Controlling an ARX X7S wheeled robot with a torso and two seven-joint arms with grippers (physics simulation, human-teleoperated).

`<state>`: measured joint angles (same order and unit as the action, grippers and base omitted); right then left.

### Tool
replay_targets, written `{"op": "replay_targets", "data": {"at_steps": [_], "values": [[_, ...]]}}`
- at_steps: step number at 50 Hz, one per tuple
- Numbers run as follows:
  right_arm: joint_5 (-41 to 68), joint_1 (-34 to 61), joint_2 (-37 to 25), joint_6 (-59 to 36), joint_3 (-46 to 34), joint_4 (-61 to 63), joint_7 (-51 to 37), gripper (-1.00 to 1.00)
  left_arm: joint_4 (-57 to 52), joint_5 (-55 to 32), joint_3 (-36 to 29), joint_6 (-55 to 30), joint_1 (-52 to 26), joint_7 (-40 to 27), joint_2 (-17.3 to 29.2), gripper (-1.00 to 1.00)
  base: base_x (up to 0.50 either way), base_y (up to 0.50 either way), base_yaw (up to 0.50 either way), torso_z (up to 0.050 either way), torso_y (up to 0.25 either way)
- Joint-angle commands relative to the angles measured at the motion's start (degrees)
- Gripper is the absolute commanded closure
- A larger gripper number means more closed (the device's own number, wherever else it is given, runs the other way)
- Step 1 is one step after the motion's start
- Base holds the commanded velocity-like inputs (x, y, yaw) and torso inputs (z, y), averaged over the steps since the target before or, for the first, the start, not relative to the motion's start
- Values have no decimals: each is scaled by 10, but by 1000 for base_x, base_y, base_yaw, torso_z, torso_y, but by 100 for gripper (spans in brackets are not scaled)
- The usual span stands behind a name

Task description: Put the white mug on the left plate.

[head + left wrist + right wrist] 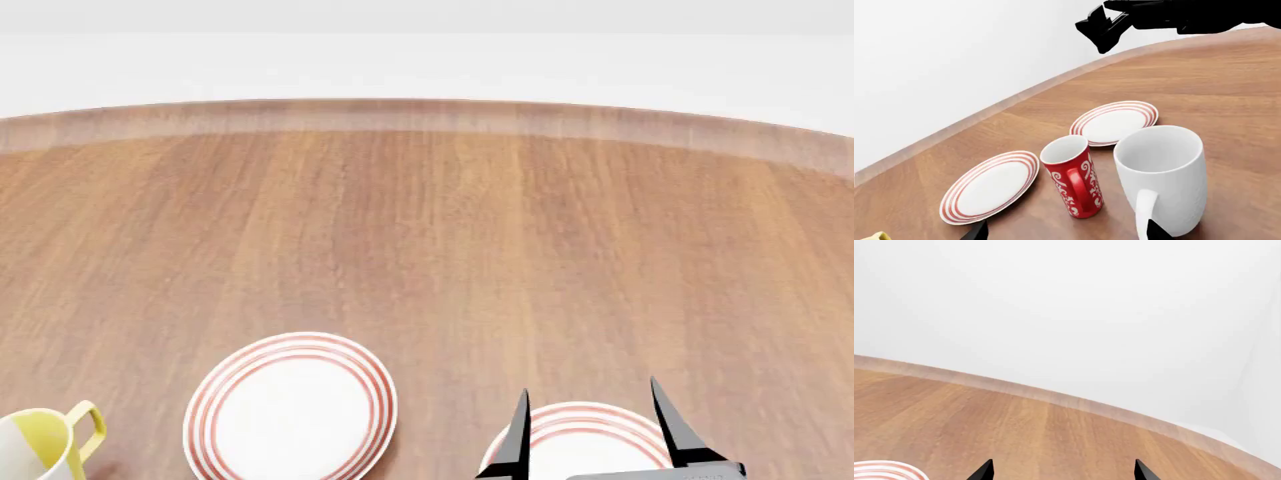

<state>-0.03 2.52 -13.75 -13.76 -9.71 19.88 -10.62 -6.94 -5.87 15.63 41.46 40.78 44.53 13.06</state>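
Observation:
The white mug point(1161, 180) stands upright on the wooden table, its handle toward the left wrist camera; it is out of the head view. The left plate point(991, 186) lies beyond the red mug from it and also shows in the head view point(291, 410). My left gripper point(1066, 235) is open and empty, with one fingertip right beside the mug's handle and the other near the left plate's edge. My right gripper point(587, 430) is open and empty above the right plate point(577, 440); it also shows in the right wrist view point(1062, 472).
A small red mug with white swirls point(1074, 182) stands between the white mug and the left plate. The right plate point(1115, 121) lies farther off. A white-and-yellow mug point(40, 445) stands left of the left plate. The table's curved far edge point(427, 115) meets a white wall.

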Motion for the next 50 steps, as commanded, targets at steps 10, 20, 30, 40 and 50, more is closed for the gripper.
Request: {"op": "replay_targets", "data": {"at_steps": [10, 20, 30, 40, 50], "values": [[6, 7, -4, 0, -4, -4, -4, -100, 132, 114, -35, 23, -81, 16, -9, -100, 0, 0, 0, 0, 0], [9, 8, -6, 1, -5, -5, -7, -100, 106, 122, -45, 2, -83, 21, -4, -100, 0, 0, 0, 0, 0], [13, 12, -6, 5, -9, -12, -8, -100, 106, 110, -68, -13, -111, 30, 0, -100, 0, 0, 0, 0, 0], [15, 14, -7, 7, -13, -13, -10, -100, 122, 88, -90, -15, -133, 38, 4, -100, 0, 0, 0, 0, 0], [17, 14, -10, 7, -14, -12, -13, -100, 158, 74, -116, -11, -154, 49, 7, -100, 0, 0, 0, 0, 0]]}}
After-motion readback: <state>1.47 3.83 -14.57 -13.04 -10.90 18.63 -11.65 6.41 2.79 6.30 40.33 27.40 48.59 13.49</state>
